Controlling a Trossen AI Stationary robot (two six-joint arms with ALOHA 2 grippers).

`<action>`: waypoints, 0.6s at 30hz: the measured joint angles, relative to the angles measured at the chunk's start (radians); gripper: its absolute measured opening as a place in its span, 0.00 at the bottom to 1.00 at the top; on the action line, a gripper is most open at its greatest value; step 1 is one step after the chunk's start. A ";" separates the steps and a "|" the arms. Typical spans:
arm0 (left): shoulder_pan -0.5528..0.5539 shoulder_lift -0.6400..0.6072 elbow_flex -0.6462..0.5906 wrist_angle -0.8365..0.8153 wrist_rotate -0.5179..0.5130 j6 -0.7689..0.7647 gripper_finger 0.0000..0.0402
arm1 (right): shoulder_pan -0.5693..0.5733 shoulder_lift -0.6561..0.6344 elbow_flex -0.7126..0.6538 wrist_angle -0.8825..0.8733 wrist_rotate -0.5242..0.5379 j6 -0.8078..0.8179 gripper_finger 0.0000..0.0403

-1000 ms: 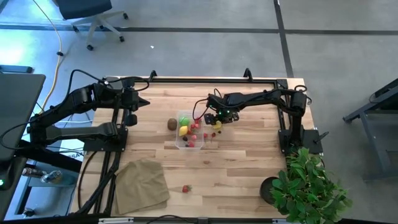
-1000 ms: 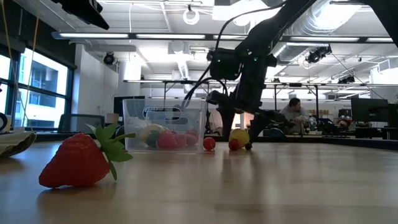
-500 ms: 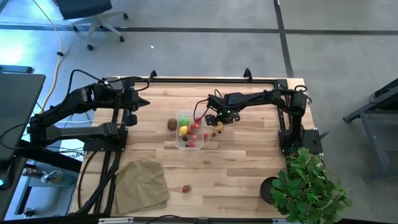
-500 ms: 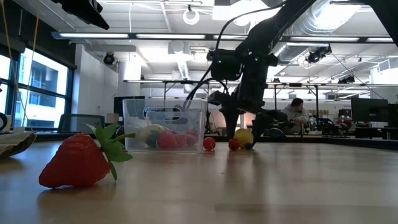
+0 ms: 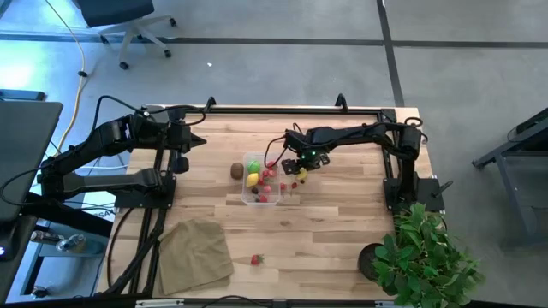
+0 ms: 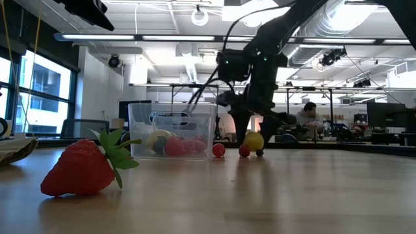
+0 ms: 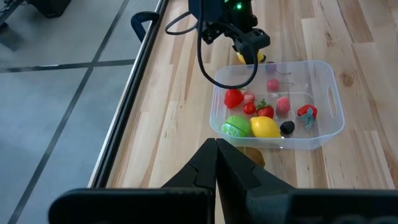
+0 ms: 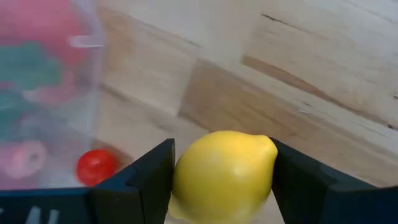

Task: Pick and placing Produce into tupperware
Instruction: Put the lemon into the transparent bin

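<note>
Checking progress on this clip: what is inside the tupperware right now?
The tupperware holds a yellow lemon, a green fruit, a dark berry and several red and pink pieces. Anything beneath them is hidden.

- The room was bright, lit by long ceiling strip lights (image 6: pixel 97 37) that glared white in the low view.
- Daylight came through the tall windows (image 6: pixel 36 91) on one side, washing the floor (image 5: pixel 257 68) bluish in the high view.
- The right arm (image 6: pixel 260 58) stood almost as a silhouette against the lit room behind it.
- The strawberry (image 6: pixel 78 169) close to the low camera was fairly sharp.
- The bench (image 6: pixel 292 195) showed a dull sheen there, with faint shadows under the fruit.
- In the right wrist view the lemon (image 8: pixel 224 174) was fairly sharp, while the tupperware (image 8: pixel 50 93) beside it was blurred.
- The left wrist view was evenly lit and clear; its own fingers (image 7: pixel 217 165) were dark, with little detail.
</note>
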 joint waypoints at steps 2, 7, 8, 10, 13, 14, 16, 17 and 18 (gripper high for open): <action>0.000 0.000 0.000 0.000 0.000 0.000 0.00 | 0.000 0.000 0.024 -0.019 0.000 -0.020 0.53; 0.000 0.000 0.000 0.000 0.000 0.000 0.00 | -0.002 0.000 0.108 -0.116 0.006 -0.073 0.53; 0.000 0.000 0.000 0.000 0.000 0.000 0.00 | -0.003 -0.001 0.131 -0.144 0.013 -0.082 0.53; 0.000 0.000 0.000 0.000 0.000 0.000 0.00 | -0.002 -0.001 0.186 -0.203 0.030 -0.106 0.53; 0.000 0.000 0.000 0.000 0.000 0.000 0.00 | -0.002 -0.001 0.283 -0.298 0.072 -0.143 0.53; 0.000 0.000 0.000 0.000 0.000 0.000 0.00 | -0.002 -0.001 0.320 -0.332 0.088 -0.154 0.53; 0.000 0.000 0.000 0.000 0.000 0.000 0.00 | 0.002 -0.001 0.396 -0.392 0.120 -0.177 0.53; 0.000 0.000 0.000 0.000 0.000 0.000 0.00 | 0.006 -0.002 0.438 -0.416 0.135 -0.189 0.53; 0.000 0.000 0.000 0.000 0.000 0.000 0.00 | 0.010 -0.002 0.478 -0.435 0.151 -0.204 0.53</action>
